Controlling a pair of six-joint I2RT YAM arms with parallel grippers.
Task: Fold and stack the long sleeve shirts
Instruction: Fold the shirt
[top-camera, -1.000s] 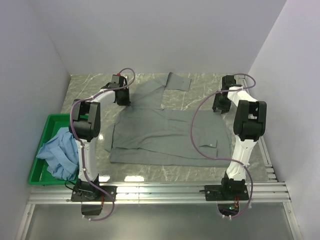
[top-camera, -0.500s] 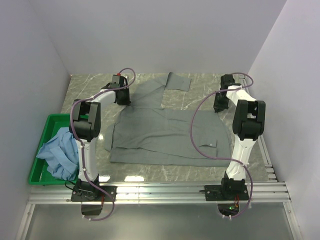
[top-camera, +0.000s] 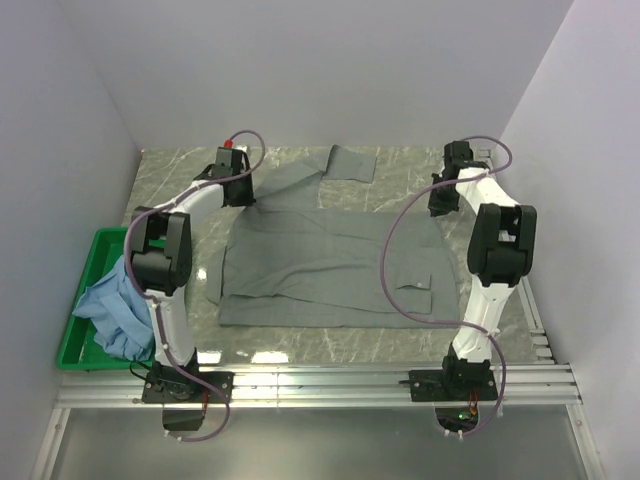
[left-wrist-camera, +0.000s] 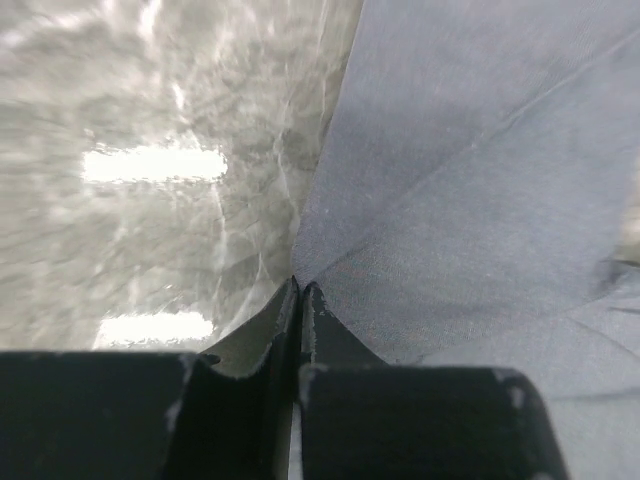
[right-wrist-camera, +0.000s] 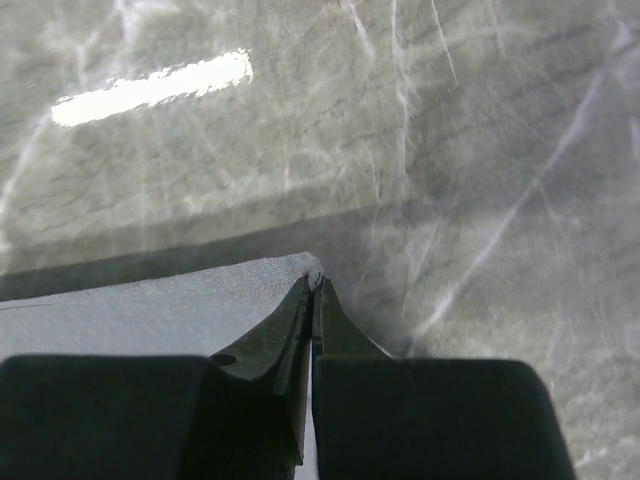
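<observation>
The grey-green shirt (top-camera: 330, 260) lies spread across the middle of the marble table, one sleeve (top-camera: 352, 162) reaching to the back. My left gripper (top-camera: 240, 197) is shut on its far left edge; in the left wrist view the cloth (left-wrist-camera: 470, 190) is pinched between the closed fingertips (left-wrist-camera: 300, 290). My right gripper (top-camera: 438, 207) is shut on its far right corner, and the right wrist view shows that corner (right-wrist-camera: 200, 300) held at the fingertips (right-wrist-camera: 314, 285). The light blue shirt (top-camera: 115, 300) lies bunched in the bin.
A green plastic bin (top-camera: 92, 262) stands at the left edge of the table and holds the blue shirt. White walls close in the table at the back and both sides. A metal rail runs along the near edge.
Both grippers have risen a little with the shirt's far edge. The far edge is pulled straighter and the sleeve has hardly moved.
</observation>
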